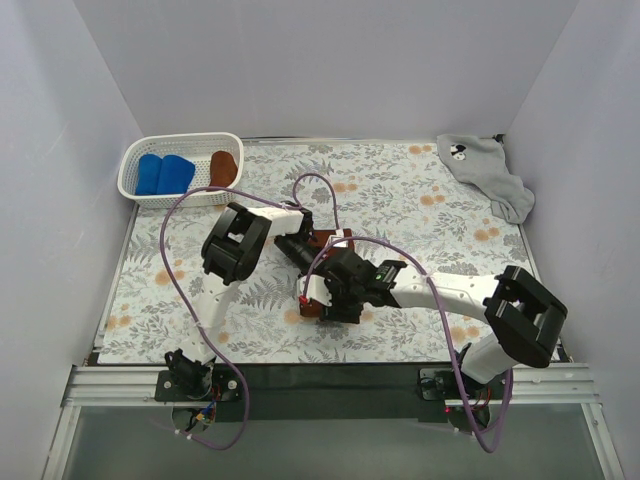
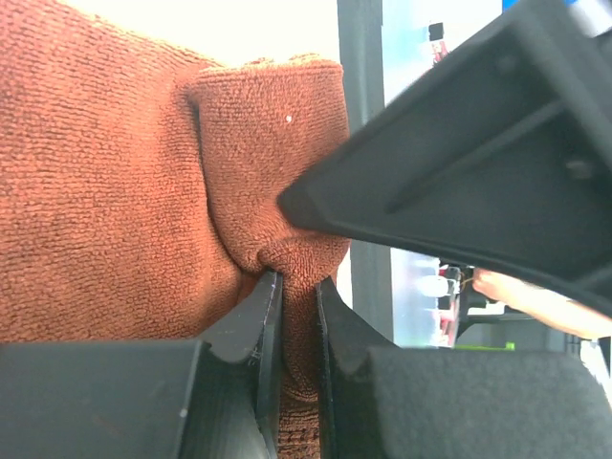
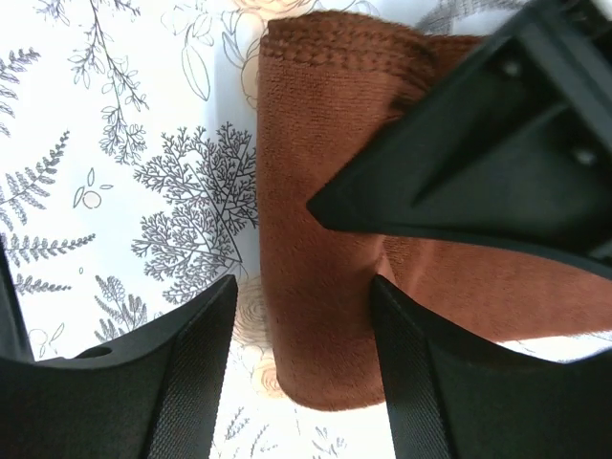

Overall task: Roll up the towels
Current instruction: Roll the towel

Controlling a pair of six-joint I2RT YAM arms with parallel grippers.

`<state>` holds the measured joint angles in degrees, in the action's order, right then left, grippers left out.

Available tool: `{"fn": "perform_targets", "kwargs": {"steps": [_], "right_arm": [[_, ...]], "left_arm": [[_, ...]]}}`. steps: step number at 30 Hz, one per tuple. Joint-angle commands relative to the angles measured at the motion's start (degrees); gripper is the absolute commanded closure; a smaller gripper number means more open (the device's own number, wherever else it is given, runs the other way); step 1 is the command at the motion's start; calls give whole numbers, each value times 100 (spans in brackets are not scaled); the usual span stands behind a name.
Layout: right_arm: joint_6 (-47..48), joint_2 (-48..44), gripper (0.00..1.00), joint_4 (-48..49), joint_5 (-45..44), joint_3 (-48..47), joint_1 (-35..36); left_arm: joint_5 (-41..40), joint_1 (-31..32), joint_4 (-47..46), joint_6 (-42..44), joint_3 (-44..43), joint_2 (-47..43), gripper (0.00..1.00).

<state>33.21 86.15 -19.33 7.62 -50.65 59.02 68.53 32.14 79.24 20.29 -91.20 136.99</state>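
Note:
A rust-brown towel (image 1: 322,238) lies mid-table, mostly hidden under both grippers. My left gripper (image 1: 308,245) is shut on a pinched fold of it; the left wrist view shows the cloth (image 2: 115,191) bunched and squeezed between the jaws of that gripper (image 2: 298,282). My right gripper (image 1: 324,300) is open, its jaws straddling the towel's near end (image 3: 296,115) without closing on it; in the right wrist view the gripper (image 3: 304,287) sits just above the cloth. A light grey towel (image 1: 485,170) lies crumpled at the back right.
A white perforated basket (image 1: 180,140) at the back left holds rolled blue towels (image 1: 165,173) and a rolled rust-brown one (image 1: 223,167). The floral tablecloth (image 1: 400,210) covers the table. White walls enclose three sides. Purple cables loop above the arms.

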Motion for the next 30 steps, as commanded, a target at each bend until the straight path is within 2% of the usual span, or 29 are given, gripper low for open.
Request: {"fn": "perform_targets", "kwargs": {"steps": [1,6,8,10,13,19,23,25,29,30], "right_arm": [[-34,183,47,184,205,117,48],[-17,446,53,404,82,205,48],[10,569,71,378,73,205,48],[45,657,85,360,126,275,39],[98,666,99,281,292,380,48],[212,517,99,-544,1328,293,-22],[37,508,99,-818,2032,266,-119],[-69,569,99,-861,2191,240,-189],[-113,762,99,-1098,2769,65,-601],[-122,876,99,-1151,2885,-66,-690]], "left_arm": [[-1606,3,-840,326,59,416,91],[-1588,-6,-849,370,102,276,88],[-1624,-6,-936,379,146,197,85],[-1624,-24,-981,388,199,66,77],[-1554,-76,-1060,379,234,-162,70],[-1755,-383,-455,704,-178,-681,64],[-1756,-901,-409,643,-364,-1217,61],[-1721,-1086,-523,573,-162,-1542,61],[-1685,-1692,-1522,186,558,-2394,60],[-1720,-1772,-1717,38,855,-2840,60]]}}
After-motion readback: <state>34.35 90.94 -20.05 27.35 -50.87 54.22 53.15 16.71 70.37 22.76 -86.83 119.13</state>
